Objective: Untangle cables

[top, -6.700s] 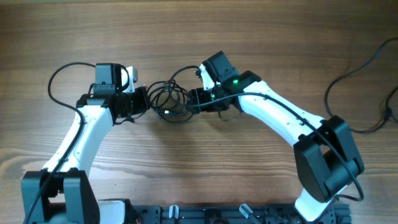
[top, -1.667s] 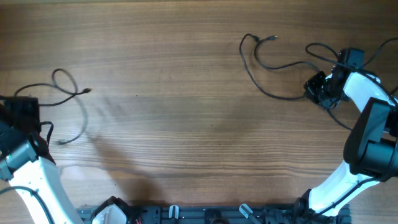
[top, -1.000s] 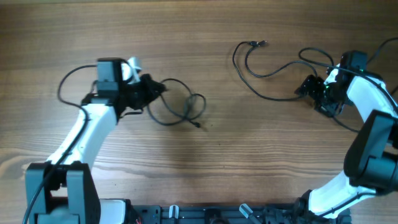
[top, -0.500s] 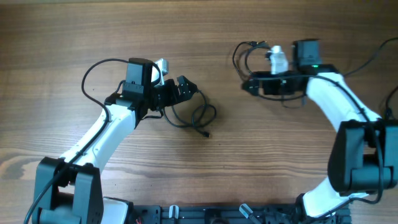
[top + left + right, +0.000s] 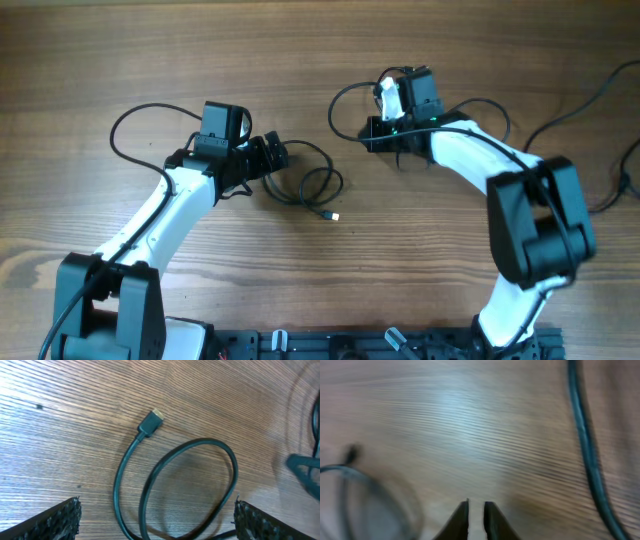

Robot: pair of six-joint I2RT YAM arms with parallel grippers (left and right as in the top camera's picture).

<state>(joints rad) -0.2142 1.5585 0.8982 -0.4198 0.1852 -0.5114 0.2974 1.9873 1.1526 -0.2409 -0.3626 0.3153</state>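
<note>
The table (image 5: 300, 40) is light brown wood with a fine, straight grain. One cable (image 5: 129, 452), thin, smooth and dark, lies left of centre, curled into a flat round loop just beside the left hand (image 5: 272, 157). Its loose end runs out to a small rectangular plug (image 5: 151, 422) with a pale metal tip. In the left wrist view the loop lies on the wood between the fingers (image 5: 64, 516), whose black pads are roughly knurled. That hand is released, its fingers spread wide and clear of the cord.

The other cable (image 5: 333, 105) sweeps in a thin arc at upper centre, beside the right hand (image 5: 368, 133). The right wrist view is blurred. The two tapered dark fingertips (image 5: 461, 519) stand almost pressed together, clenched to a narrow slit with only wood showing through it. A dark cord runs down the wood to their right, apart from them, and a faint curved one lies at the left.
</note>
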